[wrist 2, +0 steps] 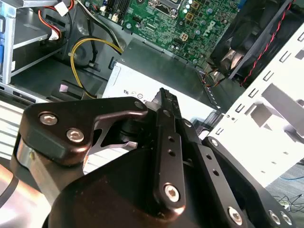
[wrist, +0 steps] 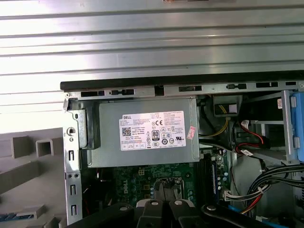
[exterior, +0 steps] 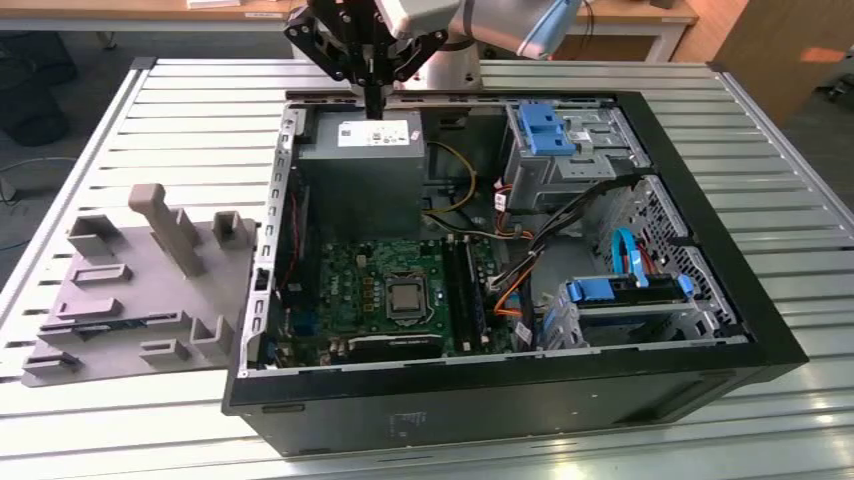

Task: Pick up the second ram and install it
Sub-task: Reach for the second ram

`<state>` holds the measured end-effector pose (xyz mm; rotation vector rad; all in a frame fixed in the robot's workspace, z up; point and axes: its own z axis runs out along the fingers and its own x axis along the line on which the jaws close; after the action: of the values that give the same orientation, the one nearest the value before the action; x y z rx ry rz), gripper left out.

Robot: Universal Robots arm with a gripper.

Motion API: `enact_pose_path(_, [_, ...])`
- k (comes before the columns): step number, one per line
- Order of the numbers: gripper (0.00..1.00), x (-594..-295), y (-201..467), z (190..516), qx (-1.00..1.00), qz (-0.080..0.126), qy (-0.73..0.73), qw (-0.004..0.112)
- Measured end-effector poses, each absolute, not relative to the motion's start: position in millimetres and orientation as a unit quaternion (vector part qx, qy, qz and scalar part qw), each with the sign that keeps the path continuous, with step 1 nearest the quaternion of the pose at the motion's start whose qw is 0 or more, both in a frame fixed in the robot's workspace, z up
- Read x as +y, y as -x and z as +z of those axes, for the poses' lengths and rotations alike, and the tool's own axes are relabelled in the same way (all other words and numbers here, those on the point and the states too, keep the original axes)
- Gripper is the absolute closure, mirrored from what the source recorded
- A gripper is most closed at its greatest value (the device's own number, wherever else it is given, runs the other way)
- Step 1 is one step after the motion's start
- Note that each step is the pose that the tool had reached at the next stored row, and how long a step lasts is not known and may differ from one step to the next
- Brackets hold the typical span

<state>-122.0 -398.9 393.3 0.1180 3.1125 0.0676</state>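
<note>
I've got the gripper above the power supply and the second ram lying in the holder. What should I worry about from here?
1. The second ram lies low in the grey holder between raised blocks. The gripper, with its fingers shut, may strike them if it descends off line.
2. Orange and black cables crowd the memory slots. A stick lowered there might snag or seat crooked.

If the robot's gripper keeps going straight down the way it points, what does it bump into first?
Most likely the grey power supply box. In the exterior view the gripper points down just above the box's white label. How big the gap between them is cannot be judged.
</note>
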Motion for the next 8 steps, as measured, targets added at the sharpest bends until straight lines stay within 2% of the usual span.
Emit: enact_pose_path(8, [0.89,-399.0,125.9,393.3,0.999,0.022,-0.038,0.013])
